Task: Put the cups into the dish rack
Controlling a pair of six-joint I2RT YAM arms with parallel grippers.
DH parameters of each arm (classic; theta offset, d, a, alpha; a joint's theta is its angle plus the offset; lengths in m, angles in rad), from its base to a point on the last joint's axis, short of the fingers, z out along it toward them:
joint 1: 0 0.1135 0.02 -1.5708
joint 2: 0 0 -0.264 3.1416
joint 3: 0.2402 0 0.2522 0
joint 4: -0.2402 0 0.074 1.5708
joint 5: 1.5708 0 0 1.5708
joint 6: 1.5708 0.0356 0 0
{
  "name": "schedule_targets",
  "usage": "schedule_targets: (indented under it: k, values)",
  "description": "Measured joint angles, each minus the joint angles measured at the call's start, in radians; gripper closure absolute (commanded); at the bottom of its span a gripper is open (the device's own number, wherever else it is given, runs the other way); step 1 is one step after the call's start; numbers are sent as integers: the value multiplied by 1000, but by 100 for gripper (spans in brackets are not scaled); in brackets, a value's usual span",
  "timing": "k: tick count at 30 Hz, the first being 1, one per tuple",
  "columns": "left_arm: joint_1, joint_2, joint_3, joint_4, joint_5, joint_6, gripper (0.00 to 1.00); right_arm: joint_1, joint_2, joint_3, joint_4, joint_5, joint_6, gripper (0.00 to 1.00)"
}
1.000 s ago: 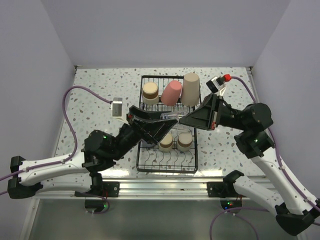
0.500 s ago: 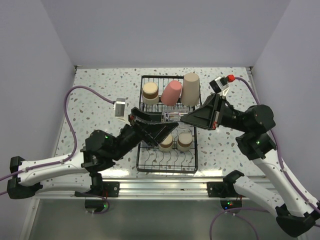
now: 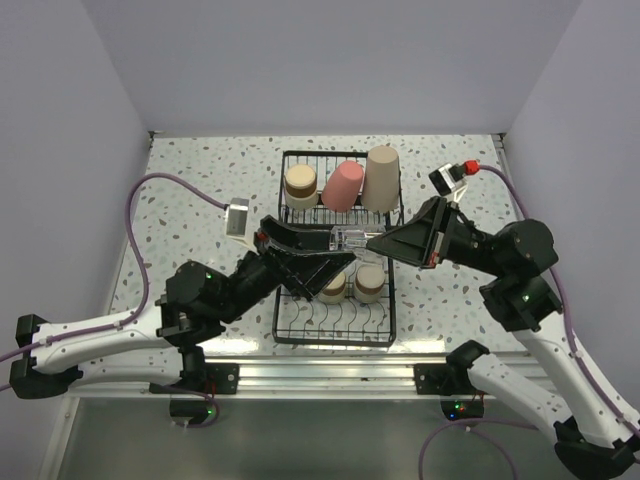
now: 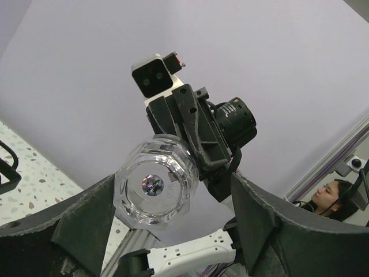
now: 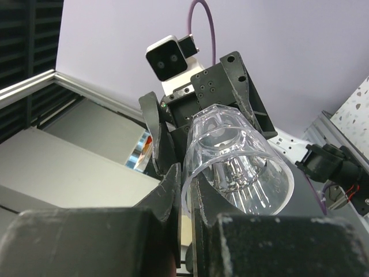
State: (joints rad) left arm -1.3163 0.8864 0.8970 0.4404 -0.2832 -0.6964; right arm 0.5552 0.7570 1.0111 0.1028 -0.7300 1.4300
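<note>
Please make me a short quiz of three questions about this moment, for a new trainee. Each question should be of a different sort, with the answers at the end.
1. True or false: the right gripper pinches the rim of the clear glass.
2. How do the fingers of the left gripper stand? A) shut on the glass; B) apart, one on either side of the glass; C) shut on a pink cup.
3. In the top view, how many cups show inside the dish rack?

Key: 1 true; 2 B; 3 five.
</note>
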Motion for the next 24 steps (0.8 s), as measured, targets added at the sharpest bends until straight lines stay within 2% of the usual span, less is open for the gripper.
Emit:
schedule_targets:
  k: [8, 10, 12, 13, 14, 17, 19, 20, 24]
  values:
    - [0, 2, 0, -2, 10, 0, 39, 0, -29, -2, -37, 18, -20, 100]
    - [0, 3, 0, -3, 8, 0, 46, 0, -33, -2, -38, 18, -21, 100]
    - [0, 4, 0, -7, 6, 0, 59, 1, -38, -2, -41, 22, -21, 100]
    - [0, 4, 0, -8, 7, 0, 59, 1, -38, -2, -42, 22, -20, 100]
    - [0, 5, 0, -8, 7, 0, 68, 1, -39, -2, -43, 22, -21, 100]
    - [0, 8, 1, -8, 6, 0, 80, 1, -39, -2, -51, 25, -26, 100]
    - [0, 9, 1, -13, 3, 0, 85, 1, -44, 0, -74, 31, -41, 100]
    - [0, 9, 1, -18, 3, 0, 87, 1, -47, 1, -87, 33, -48, 83]
    - [-1, 6, 1, -48, 0, -4, 94, 0, -57, 20, -188, 61, -120, 34]
